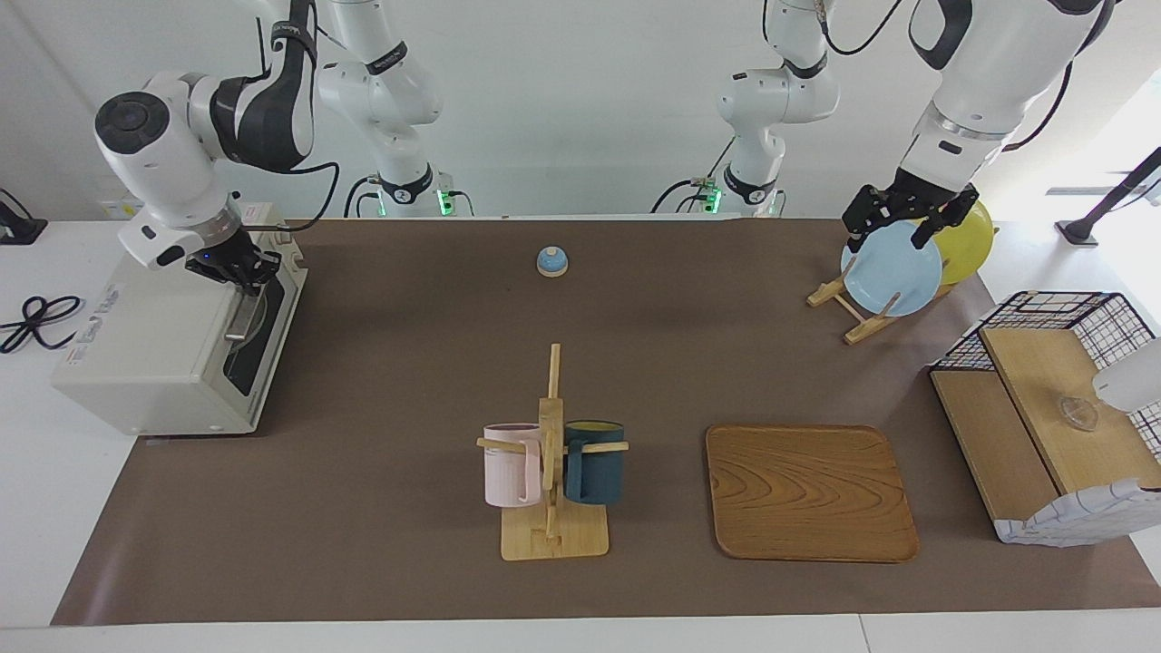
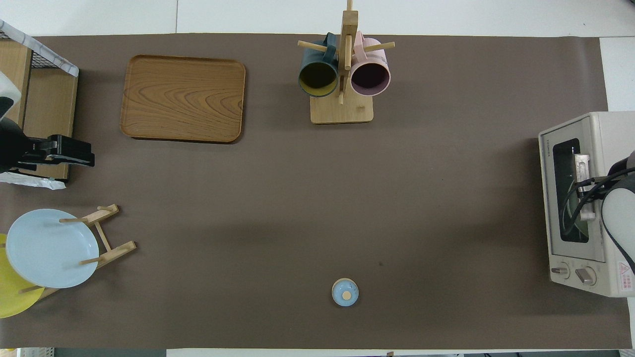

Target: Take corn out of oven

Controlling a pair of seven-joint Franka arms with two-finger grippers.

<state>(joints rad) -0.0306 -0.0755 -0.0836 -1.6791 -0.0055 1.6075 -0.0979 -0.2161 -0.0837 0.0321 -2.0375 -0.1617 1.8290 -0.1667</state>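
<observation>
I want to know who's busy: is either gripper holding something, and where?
Left gripper: open, nothing held. Right gripper: shut at the oven's door handle; a hold cannot be told.

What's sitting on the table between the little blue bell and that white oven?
Nothing: between the blue bell and the oven there is only bare brown mat. The overhead view shows it best; the facing view agrees.

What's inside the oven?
The oven door is closed. Through its window only dark space and a pale greenish round shape show. No corn is visible; the right arm covers part of the door.
</observation>
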